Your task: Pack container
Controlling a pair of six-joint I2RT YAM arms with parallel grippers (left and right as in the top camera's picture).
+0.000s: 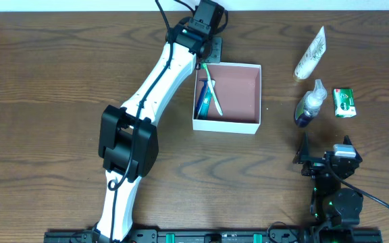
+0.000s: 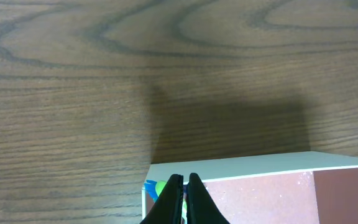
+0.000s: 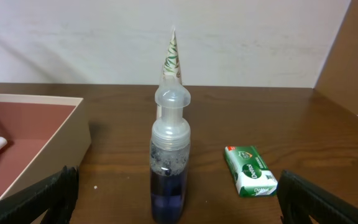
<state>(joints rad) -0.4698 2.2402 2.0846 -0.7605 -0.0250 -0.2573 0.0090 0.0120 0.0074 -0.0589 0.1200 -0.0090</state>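
Note:
The container (image 1: 238,94), a shallow white-walled box with a pink-brown inside, stands at the table's middle back. It holds a blue toothpaste tube (image 1: 201,100) and a green-white toothbrush (image 1: 214,94) that leans up toward my left gripper (image 1: 204,59). In the left wrist view the left gripper (image 2: 184,180) is over the container's back left corner (image 2: 241,165), its jaws closed and empty above the toothbrush (image 2: 160,186). My right gripper (image 1: 326,158) is open wide and empty. In the right wrist view it (image 3: 179,186) faces a clear bottle of blue liquid (image 3: 168,162).
To the right of the container lie the bottle of blue liquid (image 1: 309,104), a green soap bar (image 1: 344,102) and a white tube with a green pattern (image 1: 310,55). The soap bar (image 3: 250,170) lies right of the bottle. The container's wall (image 3: 55,146) is to its left.

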